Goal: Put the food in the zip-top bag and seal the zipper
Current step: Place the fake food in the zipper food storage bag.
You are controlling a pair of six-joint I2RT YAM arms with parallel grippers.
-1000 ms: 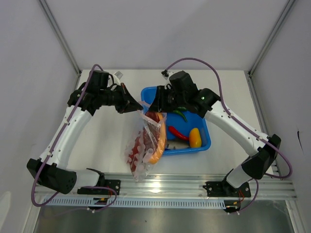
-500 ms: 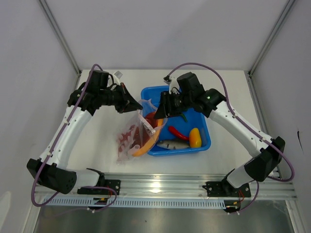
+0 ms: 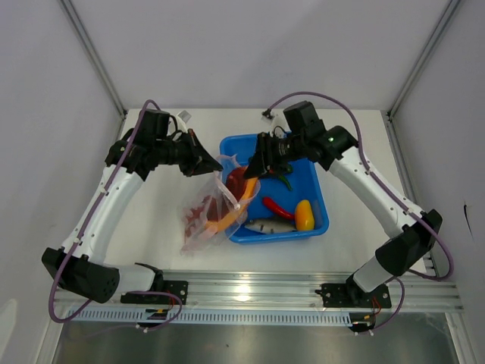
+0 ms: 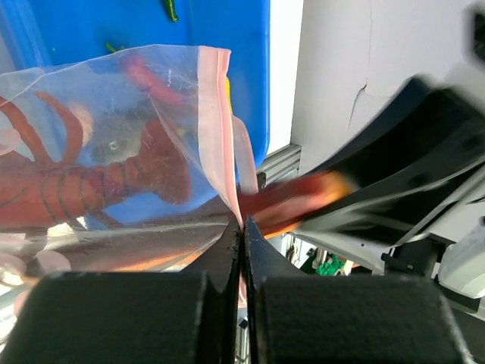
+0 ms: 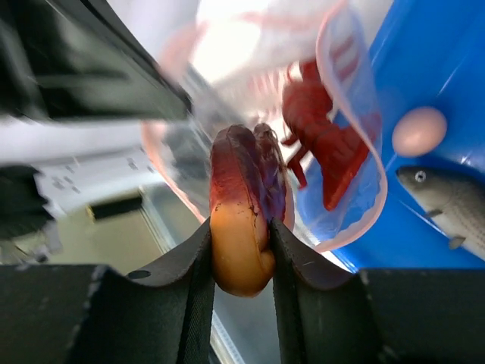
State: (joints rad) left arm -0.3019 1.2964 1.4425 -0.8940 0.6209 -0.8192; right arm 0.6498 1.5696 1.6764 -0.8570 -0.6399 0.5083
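1. The surface [image 3: 356, 235] carries a blue tub [image 3: 311, 182] at its centre, toward the far edge.
2. The zip-top bag [image 3: 203, 218] slopes down just left of the tub's near-left corner, with its mouth up by the tub's left wall. A red lobster toy [image 4: 91, 182] shows through the plastic.
3. The left jaws are fully closed, pinching the bag's pink zipper [image 4: 216, 129] strip.
4. The right jaws, partly open, clamp the brown steak [image 5: 242, 205] at the bag's mouth.
5. In the tub lie a grey fish [image 3: 265, 225], a yellow pepper [image 3: 304, 215], a red chili [image 3: 276, 206] and — smallest — a pale egg [image 5: 419, 130].
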